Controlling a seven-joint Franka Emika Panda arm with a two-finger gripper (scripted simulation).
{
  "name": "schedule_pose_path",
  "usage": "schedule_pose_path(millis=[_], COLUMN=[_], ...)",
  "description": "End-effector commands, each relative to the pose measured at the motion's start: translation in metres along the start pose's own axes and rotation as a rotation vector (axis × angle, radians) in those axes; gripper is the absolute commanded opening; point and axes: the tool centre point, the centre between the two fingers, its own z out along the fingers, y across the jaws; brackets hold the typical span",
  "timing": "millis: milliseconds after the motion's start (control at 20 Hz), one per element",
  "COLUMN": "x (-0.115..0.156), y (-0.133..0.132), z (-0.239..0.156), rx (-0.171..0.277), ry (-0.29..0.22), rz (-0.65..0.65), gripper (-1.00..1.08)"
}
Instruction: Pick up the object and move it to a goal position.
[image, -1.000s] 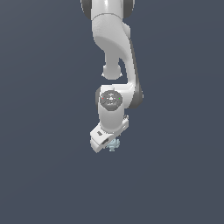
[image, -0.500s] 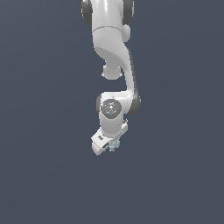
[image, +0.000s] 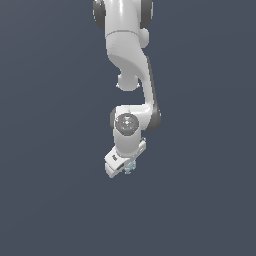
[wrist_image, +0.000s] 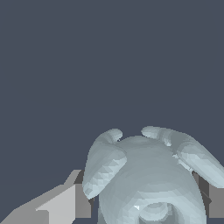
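Evidently the carry step is in hand: the gripper (image: 128, 168) is closed on the pale blue-grey knobbed object (image: 129, 168), pinched between its fingers (wrist_image: 61, 203). No goal marker shows, so the next move wants steady travel; room is open at every clock direction.

A plain, flat dark slate-blue backdrop (image: 50, 200) lies all around the tool in the exterior view, even in tone, with no edge, seam or shadow to mark it. The wrist view shows the same flat dark slate-blue field beyond the tool, and nothing else on it.
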Motion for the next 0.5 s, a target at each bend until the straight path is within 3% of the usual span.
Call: schedule_pose_path(millis=[0, 450], x=[0.000, -0.010], y=[0.000, 0.024], z=[0.000, -0.007], rx=[0.000, 0.000], ry=[0.000, 0.000], rz=[0.000, 0.000], gripper=[-1.00, -1.00])
